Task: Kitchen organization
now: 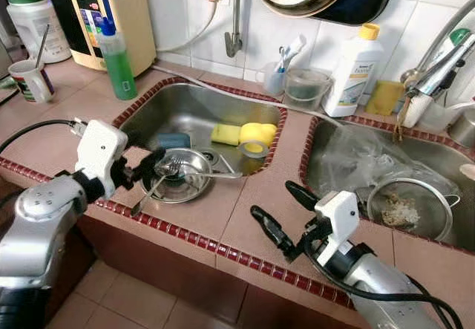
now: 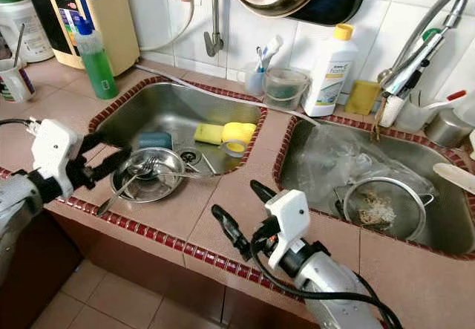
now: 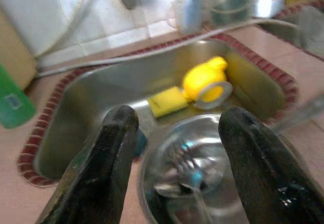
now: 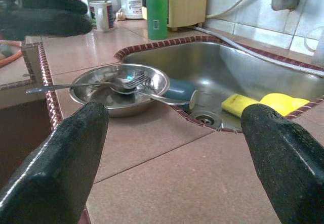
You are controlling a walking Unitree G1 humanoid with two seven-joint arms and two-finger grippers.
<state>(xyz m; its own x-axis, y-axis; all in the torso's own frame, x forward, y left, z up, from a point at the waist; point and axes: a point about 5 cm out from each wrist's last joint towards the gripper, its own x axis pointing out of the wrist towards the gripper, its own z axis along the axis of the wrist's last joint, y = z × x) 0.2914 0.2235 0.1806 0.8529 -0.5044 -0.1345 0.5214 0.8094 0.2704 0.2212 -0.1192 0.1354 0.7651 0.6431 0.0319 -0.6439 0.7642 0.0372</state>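
shiny metal bowl point(image 1: 177, 174), glossy tiled counter point(image 1: 245, 210)

Yellow sponge point(image 1: 225, 134), green bottle point(image 1: 118, 59), dark-red-tiled sink edge point(image 1: 223, 90).

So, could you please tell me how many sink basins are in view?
2: the left basin holds yellow sponges, with a steel bowl on its front edge; the right basin holds a strainer and clear plastic.

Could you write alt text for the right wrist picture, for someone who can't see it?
Two open black fingers of the right gripper frame a tiled counter, where a steel bowl holding a fork and a spoon sits at a sink's edge. Yellow sponges lie in the sink.
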